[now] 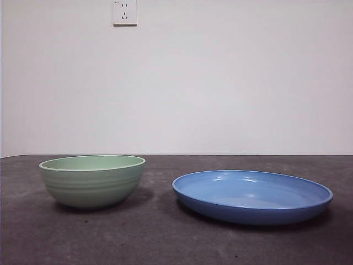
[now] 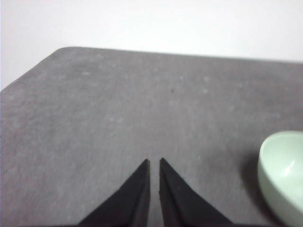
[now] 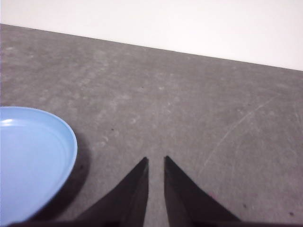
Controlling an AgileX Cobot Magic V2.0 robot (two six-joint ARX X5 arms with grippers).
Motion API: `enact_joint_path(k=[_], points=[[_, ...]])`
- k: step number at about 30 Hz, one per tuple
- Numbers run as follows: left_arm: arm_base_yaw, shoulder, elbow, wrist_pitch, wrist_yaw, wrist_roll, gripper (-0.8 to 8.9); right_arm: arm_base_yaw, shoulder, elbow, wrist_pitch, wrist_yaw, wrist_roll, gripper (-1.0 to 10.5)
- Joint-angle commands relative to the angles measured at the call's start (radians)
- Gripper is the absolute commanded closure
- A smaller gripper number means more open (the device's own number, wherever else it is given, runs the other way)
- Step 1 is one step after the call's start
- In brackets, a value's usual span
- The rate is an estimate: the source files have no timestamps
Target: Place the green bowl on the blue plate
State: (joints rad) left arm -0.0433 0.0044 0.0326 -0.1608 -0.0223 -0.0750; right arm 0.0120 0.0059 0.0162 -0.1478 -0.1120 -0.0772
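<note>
Green bowl (image 1: 92, 180) sits beside blue plate (image 1: 252, 196); both pincers, left (image 2: 154, 163) and right (image 3: 155, 161), wait closed. Grip the bowl's rim firmly.

Plain white wall (image 1: 220, 83) behind my dark grey desk (image 1: 165, 237), one white power socket (image 1: 124, 12) up top.

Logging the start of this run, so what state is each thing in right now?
green bowl: upright, empty, on the table beside the plate, ungripped.
blue plate: flat on the table, nothing on it.
left gripper: shut, holding nothing, near the bowl.
right gripper: shut, holding nothing, near the plate.
</note>
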Motion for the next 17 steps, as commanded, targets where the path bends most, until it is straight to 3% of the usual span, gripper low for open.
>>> enact_joint_path(k=[1,5,10,17], points=[[0.002,-0.001,-0.016,0.032,0.004,-0.048,7.81,-0.001,-0.002,-0.003,0.048,-0.029,0.081,9.0],[0.0,0.0,0.0,0.026,0.005,-0.087,7.81,-0.001,-0.002,0.003,0.072,-0.083,0.178,9.0],[-0.023,0.008,0.056,0.026,0.044,-0.214,7.81,0.009,0.019,0.029,0.066,-0.102,0.294,9.0],[-0.066,0.091,0.198,0.024,0.063,-0.259,7.81,0.066,0.115,0.147,0.06,-0.145,0.343,9.0]])
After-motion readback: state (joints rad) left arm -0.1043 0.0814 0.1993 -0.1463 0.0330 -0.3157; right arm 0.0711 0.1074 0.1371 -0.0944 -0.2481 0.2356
